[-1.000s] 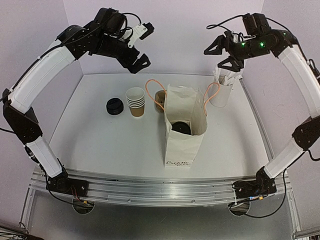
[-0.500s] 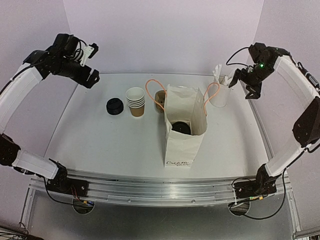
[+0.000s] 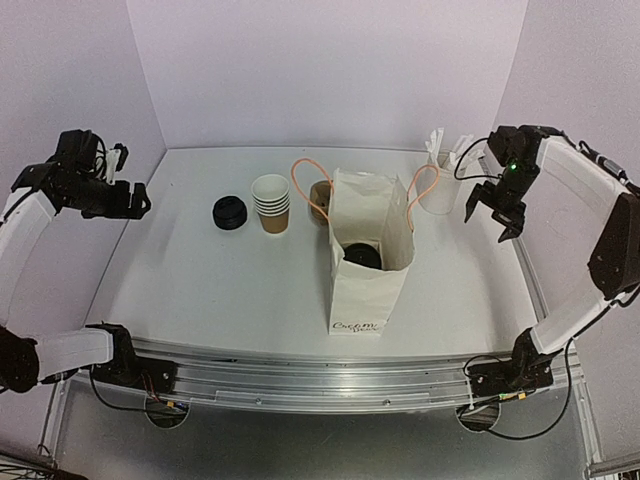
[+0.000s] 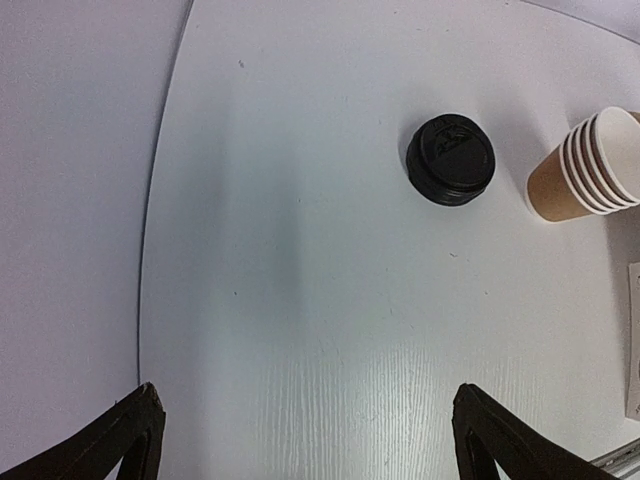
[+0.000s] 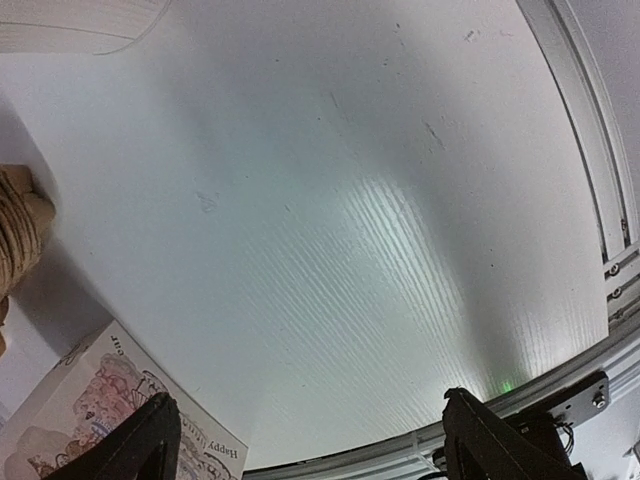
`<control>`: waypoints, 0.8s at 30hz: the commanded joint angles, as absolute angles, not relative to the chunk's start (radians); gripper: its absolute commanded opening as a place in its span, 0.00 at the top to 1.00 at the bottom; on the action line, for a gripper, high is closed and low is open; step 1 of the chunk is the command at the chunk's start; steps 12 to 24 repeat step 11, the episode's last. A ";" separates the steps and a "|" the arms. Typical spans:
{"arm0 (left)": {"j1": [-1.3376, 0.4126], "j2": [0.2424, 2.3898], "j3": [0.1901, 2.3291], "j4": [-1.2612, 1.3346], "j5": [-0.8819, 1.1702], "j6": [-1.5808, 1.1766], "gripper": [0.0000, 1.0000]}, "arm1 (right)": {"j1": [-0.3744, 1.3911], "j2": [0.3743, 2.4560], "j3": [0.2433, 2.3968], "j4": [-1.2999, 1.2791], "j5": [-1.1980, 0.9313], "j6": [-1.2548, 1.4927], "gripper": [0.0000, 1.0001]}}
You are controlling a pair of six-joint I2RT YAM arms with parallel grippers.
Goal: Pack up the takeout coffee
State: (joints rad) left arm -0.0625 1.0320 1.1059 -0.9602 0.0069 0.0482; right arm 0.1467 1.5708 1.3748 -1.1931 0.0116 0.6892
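1. top view: only this one shows both arms. left gripper (image 3: 128, 200) hangs off the table's (image 3: 200, 290) left edge, right gripper (image 3: 492, 214) over the far-right part, beside a white tub (image 3: 438, 192) of white paper bits.
2. top view: white paper bag (image 3: 368, 285) stands upright mid-table, mouth open, with two orange cord loop handles. the takeout coffee (image 3: 362, 256) sits inside it, only its round black lid showing. both wrist cams see part of the bag.
3. top view: handwriting low on the bag front. 1st word looks like "cream", the rest is too small to read.
4. left wrist: jaws spread wide, nothing btwn them, gripper (image 4: 305, 405) over bare white wood-grain top. stack of black lids (image 4: 451, 159) has embossed marks, not legible. just right of it, apart, the stack of lidless brown cups (image 4: 590, 165), white rims nested.
5. right wrist: jaws wide apart, empty, gripper (image 5: 310, 405) over bare top near the metal rail (image 5: 585, 150). bottom left is a printed panel (image 5: 95, 425), unseen from above, with pastel drawings and a word like "happy". a twisted brown cord (image 5: 18, 235) is at the left edge.
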 commanded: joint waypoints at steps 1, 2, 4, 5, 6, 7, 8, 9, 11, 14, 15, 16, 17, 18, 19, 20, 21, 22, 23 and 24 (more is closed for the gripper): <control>-0.014 0.979 1.036 -0.931 0.085 -0.038 0.00 | 0.149 1.504 1.332 -1.200 0.039 0.773 0.14; -0.011 0.974 1.021 -0.919 0.077 -0.040 0.00 | 0.150 1.500 1.326 -1.199 0.037 0.789 0.14; -0.009 0.965 1.000 -0.905 0.076 -0.041 0.00 | 0.150 1.491 1.318 -1.196 0.044 0.808 0.15; -0.009 0.960 0.989 -0.896 0.077 -0.043 0.00 | 0.150 1.488 1.316 -1.192 0.047 0.813 0.15; -0.009 0.953 0.977 -0.888 0.078 -0.046 0.00 | 0.150 1.486 1.315 -1.187 0.048 0.818 0.15; -0.009 0.949 0.967 -0.881 0.077 -0.049 0.00 | 0.150 1.487 1.314 -1.185 0.047 0.820 0.16; -0.009 0.945 0.962 -0.875 0.076 -0.050 0.00 | 0.150 1.489 1.313 -1.182 0.044 0.823 0.17; -0.009 0.945 0.961 -0.875 0.075 -0.051 0.00 | 0.150 1.492 1.312 -1.179 0.039 0.824 0.17; -0.009 0.943 0.960 -0.875 0.073 -0.053 0.00 | 0.150 1.496 1.310 -1.173 0.035 0.831 0.18; -0.009 0.943 0.960 -0.875 0.073 -0.053 0.00 | 0.150 1.496 1.310 -1.173 0.035 0.831 0.18; -0.009 0.943 0.960 -0.875 0.073 -0.053 0.00 | 0.150 1.496 1.310 -1.173 0.035 0.831 0.18; -0.009 0.943 0.960 -0.875 0.073 -0.053 0.00 | 0.150 1.496 1.310 -1.173 0.035 0.831 0.18; -0.009 0.943 0.960 -0.875 0.073 -0.053 0.00 | 0.150 1.496 1.310 -1.173 0.035 0.831 0.18; -0.009 0.943 0.960 -0.875 0.073 -0.053 0.00 | 0.150 1.496 1.310 -1.173 0.035 0.831 0.18; -0.009 0.943 0.960 -0.875 0.073 -0.053 0.00 | 0.150 1.496 1.310 -1.173 0.035 0.831 0.18; -0.009 0.943 0.960 -0.875 0.073 -0.053 0.00 | 0.150 1.496 1.310 -1.173 0.035 0.831 0.18; -0.009 0.943 0.960 -0.875 0.073 -0.053 0.00 | 0.150 1.496 1.310 -1.173 0.035 0.831 0.18; -0.009 0.943 0.960 -0.875 0.073 -0.053 0.00 | 0.150 1.496 1.310 -1.173 0.035 0.831 0.18; -0.009 0.943 0.960 -0.875 0.073 -0.053 0.00 | 0.150 1.496 1.310 -1.173 0.035 0.831 0.18; -0.009 0.943 0.960 -0.875 0.073 -0.053 0.00 | 0.150 1.496 1.310 -1.173 0.035 0.831 0.18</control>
